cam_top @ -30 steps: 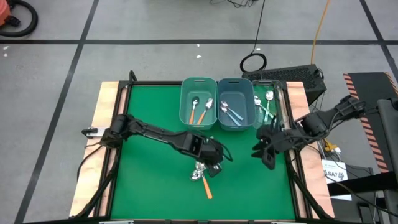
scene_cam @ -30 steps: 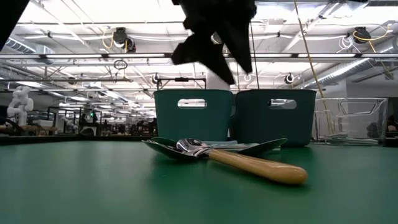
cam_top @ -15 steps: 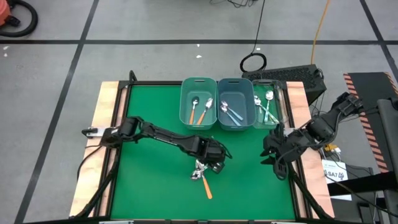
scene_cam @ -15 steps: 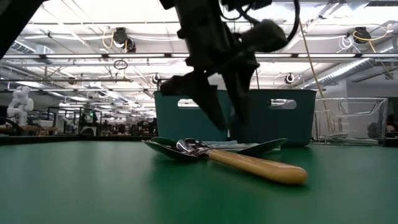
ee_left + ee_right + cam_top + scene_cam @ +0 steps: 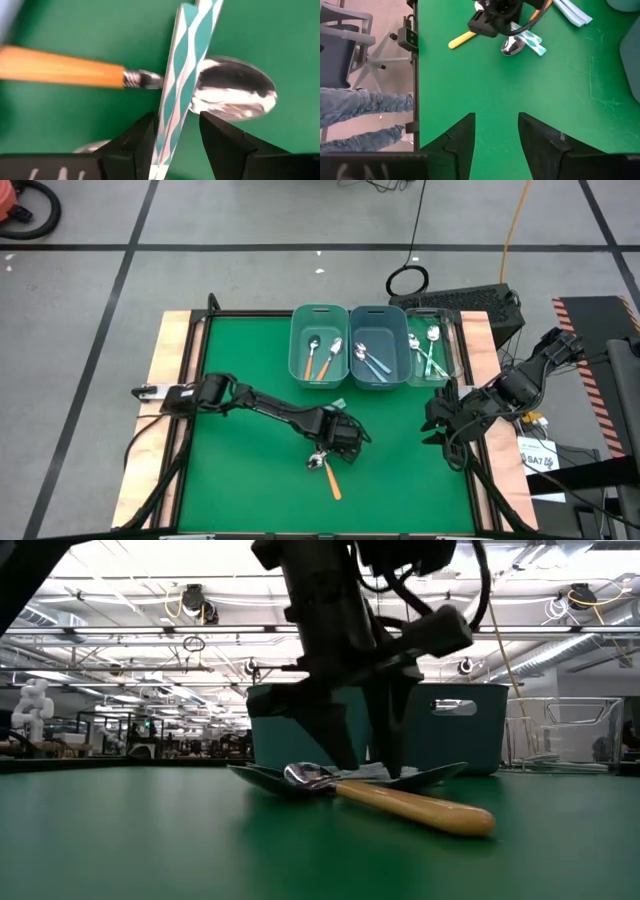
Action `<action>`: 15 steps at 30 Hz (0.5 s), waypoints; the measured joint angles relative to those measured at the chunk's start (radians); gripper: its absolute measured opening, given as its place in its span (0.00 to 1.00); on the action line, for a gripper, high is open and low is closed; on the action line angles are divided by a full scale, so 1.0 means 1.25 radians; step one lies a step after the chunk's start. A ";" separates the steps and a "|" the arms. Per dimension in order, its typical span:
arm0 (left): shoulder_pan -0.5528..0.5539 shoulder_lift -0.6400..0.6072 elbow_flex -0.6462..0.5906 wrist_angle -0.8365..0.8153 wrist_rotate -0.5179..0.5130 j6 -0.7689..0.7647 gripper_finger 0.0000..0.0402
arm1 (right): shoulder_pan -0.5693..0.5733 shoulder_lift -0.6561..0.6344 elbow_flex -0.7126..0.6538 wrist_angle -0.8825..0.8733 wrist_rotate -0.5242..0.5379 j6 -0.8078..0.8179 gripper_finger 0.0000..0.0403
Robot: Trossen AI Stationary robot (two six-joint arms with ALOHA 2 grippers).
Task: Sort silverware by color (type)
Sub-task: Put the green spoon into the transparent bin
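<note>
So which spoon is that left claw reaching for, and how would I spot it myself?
Start at the green table and find the small pile of spoons in front of the bins, under the left gripper. Its open fingers straddle a spoon with a teal-and-white wavy patterned handle, lying across the orange-handled spoon. Two handles in the pile are patterned, lying side by side.

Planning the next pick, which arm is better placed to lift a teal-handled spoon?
Left. Its gripper straddles a teal-handled spoon, jaws open. The right gripper hangs apart near the table's right edge.
</note>
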 joint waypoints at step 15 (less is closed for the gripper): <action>-0.013 -0.004 0.129 -0.031 -0.066 0.096 0.40 | 0.000 0.000 0.000 0.002 0.036 0.001 0.36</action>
